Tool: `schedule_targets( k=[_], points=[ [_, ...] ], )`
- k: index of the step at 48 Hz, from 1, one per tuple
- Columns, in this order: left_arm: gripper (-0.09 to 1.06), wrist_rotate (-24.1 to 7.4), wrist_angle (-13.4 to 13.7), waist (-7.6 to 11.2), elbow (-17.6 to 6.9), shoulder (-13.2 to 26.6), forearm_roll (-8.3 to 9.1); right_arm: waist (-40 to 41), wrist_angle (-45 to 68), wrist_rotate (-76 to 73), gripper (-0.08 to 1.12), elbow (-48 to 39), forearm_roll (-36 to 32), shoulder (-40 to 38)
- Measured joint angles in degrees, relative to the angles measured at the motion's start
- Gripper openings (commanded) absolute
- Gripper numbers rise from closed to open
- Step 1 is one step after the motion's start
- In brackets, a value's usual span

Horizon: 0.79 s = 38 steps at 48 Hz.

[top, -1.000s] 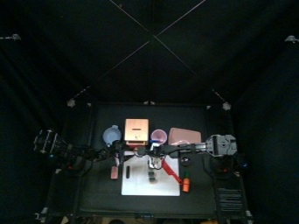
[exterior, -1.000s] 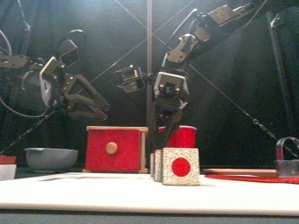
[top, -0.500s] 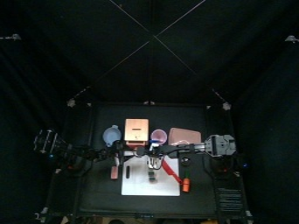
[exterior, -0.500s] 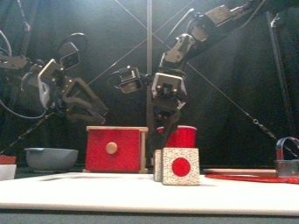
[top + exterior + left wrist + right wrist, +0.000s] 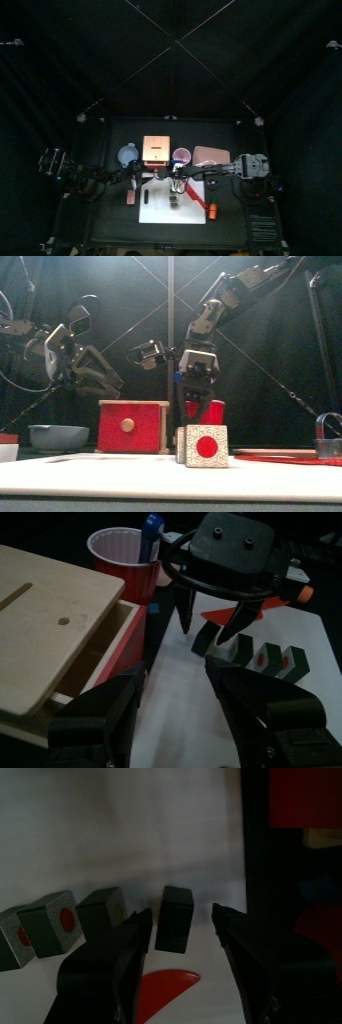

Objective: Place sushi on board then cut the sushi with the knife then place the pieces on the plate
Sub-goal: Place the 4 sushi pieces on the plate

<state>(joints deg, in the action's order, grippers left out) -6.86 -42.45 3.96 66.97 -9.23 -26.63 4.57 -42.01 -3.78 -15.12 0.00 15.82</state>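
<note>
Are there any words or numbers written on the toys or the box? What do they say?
There are none to read. The sushi shows only a red dot, not a letter or number. The wooden box, the red cup and the white board show no writing.

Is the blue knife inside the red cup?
Yes, the blue knife stands in the red cup, with its end poking out above the rim.

Right pincer now lower above sushi
</note>
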Motion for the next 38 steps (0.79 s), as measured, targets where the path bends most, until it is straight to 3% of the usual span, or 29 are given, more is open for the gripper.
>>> schedule_targets(
  k=[7, 22, 30, 38],
  points=[
    [0.87, 0.09, 0.0, 0.0, -0.18, 0.0, -0.97, 0.09, 0.18, -0.09, 0.83, -1.14, 0.35, 0.0],
    [0.87, 0.0, 0.0, 0.0, -0.18, 0.0, -1.05, 0.09, 1.05, -0.88, 0.55, -1.67, 1.05, -0.18],
    [0.87, 0.0, 0.0, 0.26, -0.18, 0.0, -1.05, -0.26, -0.79, -2.02, 0.53, -4.31, 2.29, -3.25],
    [0.87, -0.09, 0.0, 0.26, -0.18, 0.0, -1.05, -0.79, -2.81, -6.24, 0.53, -10.02, 2.99, -11.43]
  ],
)
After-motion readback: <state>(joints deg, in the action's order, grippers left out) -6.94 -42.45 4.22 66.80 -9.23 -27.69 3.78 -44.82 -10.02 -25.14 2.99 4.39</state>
